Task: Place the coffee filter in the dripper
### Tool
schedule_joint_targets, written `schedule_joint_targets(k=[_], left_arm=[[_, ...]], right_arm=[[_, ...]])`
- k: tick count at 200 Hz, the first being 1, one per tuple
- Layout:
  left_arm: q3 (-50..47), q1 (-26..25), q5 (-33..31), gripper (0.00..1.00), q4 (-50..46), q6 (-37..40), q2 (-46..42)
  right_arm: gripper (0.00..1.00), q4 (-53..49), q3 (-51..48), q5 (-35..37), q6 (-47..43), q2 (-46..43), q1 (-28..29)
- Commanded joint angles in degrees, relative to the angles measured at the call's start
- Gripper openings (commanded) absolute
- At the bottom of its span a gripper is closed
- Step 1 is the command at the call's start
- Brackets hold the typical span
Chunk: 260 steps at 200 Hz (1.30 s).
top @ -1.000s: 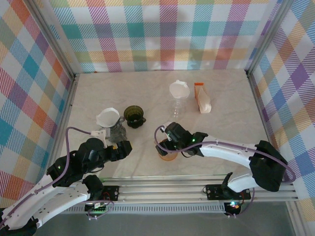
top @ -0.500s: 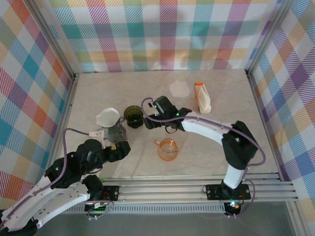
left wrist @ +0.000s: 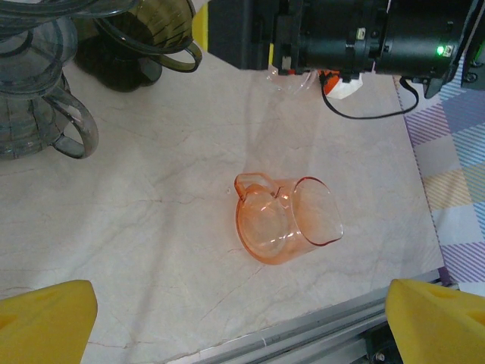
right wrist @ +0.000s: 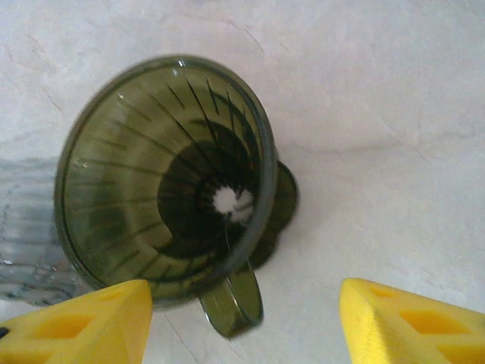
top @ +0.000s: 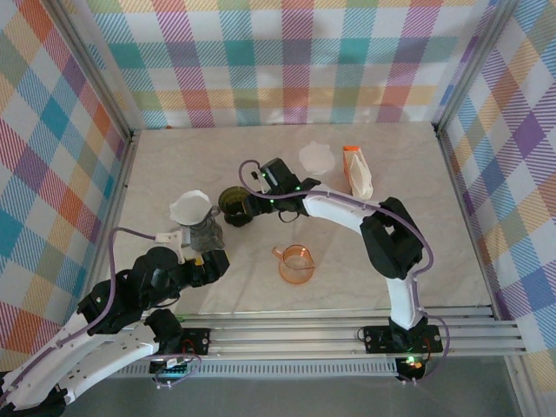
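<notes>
Holds the left gripper [left wrist: 241, 322] spread wide and empty, nearer than the dark green dripper [right wrist: 163, 182], orange cup [left wrist: 284, 227] to its right. Poises the right gripper [right wrist: 246, 326] just above that dripper, fingers spread. Leaves the white coffee filter [top: 316, 159] beyond the dripper, rightward.

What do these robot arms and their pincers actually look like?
The left arm and right arm have white shells with black joints, and a thin lilac cable loops along each. The left gripper and right gripper each end in two bright yellow, wedge-shaped fingers with moulded hollows. A green light glows on the right arm's black wrist.
</notes>
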Motion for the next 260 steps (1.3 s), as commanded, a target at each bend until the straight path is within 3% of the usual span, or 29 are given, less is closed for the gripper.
schedule_joint_targets(k=[1,63,165,192,260], left_arm=[[-0.1,0.2,-0.8,0.98,-0.5,1.2,-0.3],[-0.5,0.2,-1.4,0.98,-1.4,1.1,-1.2],[-0.4,0.2,-2.0,0.98,-1.3,1.1,-0.2],[-0.7,0.1,-2.0,0.99,-1.0,1.1,0.2],[-0.4,0.2,-1.8,0.98,-1.0,1.2,0.1]], right_arm=[[0.63,2.3,1.6,-3.6,-0.1,1.3,-0.4],[0.6,7.5,-7.6,-3.7,-7.0,-3.8,-0.5],[0.55,5.7,-3.1,-6.6,-13.0,1.5,0.2],[0.48,4.5,-0.7,-6.2,-13.3,3.4,0.7],[0.18,6.3,-1.6,-4.6,-14.6,2.6,1.6]])
